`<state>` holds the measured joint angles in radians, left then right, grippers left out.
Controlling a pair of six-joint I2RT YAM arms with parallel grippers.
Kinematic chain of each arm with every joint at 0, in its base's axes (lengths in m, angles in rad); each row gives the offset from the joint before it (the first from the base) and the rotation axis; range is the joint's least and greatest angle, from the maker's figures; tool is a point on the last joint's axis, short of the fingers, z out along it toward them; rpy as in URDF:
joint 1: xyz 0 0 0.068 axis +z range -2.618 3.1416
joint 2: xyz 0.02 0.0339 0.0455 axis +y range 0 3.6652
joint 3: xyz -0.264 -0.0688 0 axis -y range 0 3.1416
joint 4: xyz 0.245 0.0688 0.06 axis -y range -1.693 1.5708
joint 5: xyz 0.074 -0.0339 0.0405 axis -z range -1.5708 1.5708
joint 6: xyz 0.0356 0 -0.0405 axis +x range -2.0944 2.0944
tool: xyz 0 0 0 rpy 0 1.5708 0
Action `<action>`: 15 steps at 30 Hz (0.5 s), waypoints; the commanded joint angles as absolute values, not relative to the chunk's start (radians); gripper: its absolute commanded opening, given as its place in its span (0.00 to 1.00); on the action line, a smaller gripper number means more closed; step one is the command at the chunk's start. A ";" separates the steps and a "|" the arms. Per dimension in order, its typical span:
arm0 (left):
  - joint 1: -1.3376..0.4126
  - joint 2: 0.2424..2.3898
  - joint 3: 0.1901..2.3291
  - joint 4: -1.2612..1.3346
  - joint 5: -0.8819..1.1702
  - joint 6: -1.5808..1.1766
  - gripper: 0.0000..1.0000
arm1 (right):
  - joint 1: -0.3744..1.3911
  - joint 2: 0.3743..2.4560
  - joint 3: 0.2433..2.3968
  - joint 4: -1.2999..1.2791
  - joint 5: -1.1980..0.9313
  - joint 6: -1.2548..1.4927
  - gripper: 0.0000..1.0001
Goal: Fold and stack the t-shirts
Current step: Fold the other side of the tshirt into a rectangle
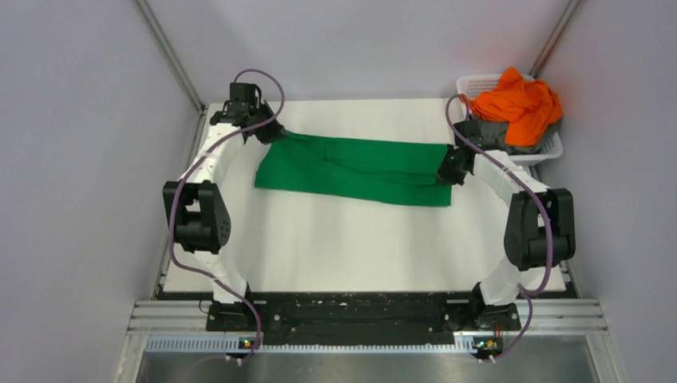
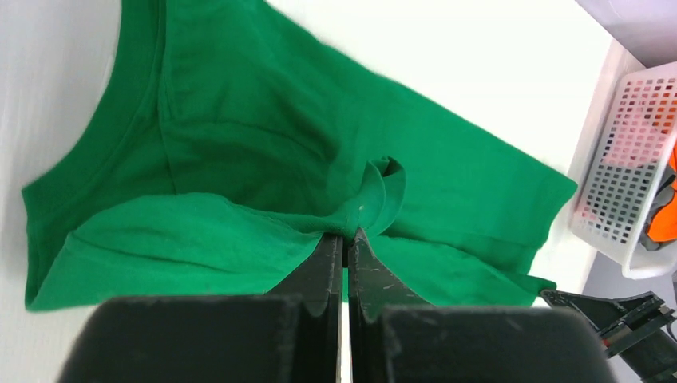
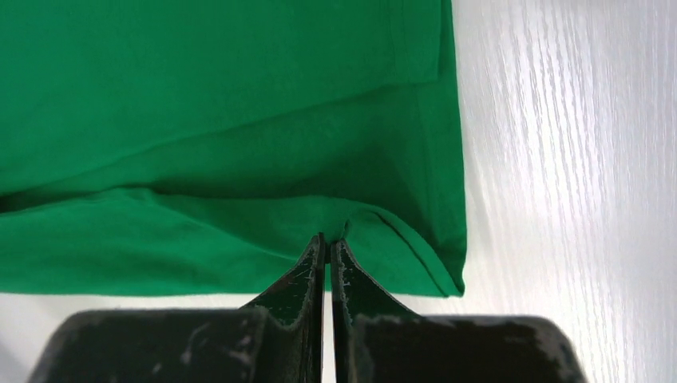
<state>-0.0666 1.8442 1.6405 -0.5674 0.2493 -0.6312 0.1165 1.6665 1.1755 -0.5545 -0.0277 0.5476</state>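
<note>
A bright green t-shirt [image 1: 359,169] lies partly folded lengthwise at the back of the white table. My left gripper [image 1: 273,132] is shut on its left end; in the left wrist view the gripper [image 2: 346,234] pinches a bunched fold of the green t-shirt [image 2: 239,144]. My right gripper [image 1: 449,171] is shut on its right end; in the right wrist view the gripper [image 3: 328,239] nips the green t-shirt [image 3: 223,120] near its edge. An orange t-shirt [image 1: 519,102] lies over a grey one [image 1: 496,132] in the basket.
The white lattice basket [image 1: 479,82] stands at the back right corner, also in the left wrist view [image 2: 631,159]. Grey walls close in both sides. The white table surface [image 1: 351,247] stretches in front of the shirt to the black rail by the arm bases.
</note>
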 commanded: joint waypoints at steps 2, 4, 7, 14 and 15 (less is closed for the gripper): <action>-0.055 1.940 1.750 -0.461 0.222 -0.586 0.00 | 0.104 1.770 1.304 -0.538 0.040 0.542 0.00; -0.051 1.989 1.794 -0.455 0.218 -0.581 0.00 | 0.103 1.804 1.334 -0.536 0.057 0.549 0.00; -0.046 2.082 1.907 -0.535 0.172 -0.579 0.18 | 0.101 1.844 1.368 -0.538 0.087 0.563 0.14; -0.025 2.162 2.052 -0.672 0.111 -0.604 0.99 | 0.101 1.816 1.413 -0.557 0.196 0.596 0.77; -0.025 2.153 2.045 -0.671 0.116 -0.604 0.99 | 0.102 1.801 1.412 -0.551 0.204 0.592 0.80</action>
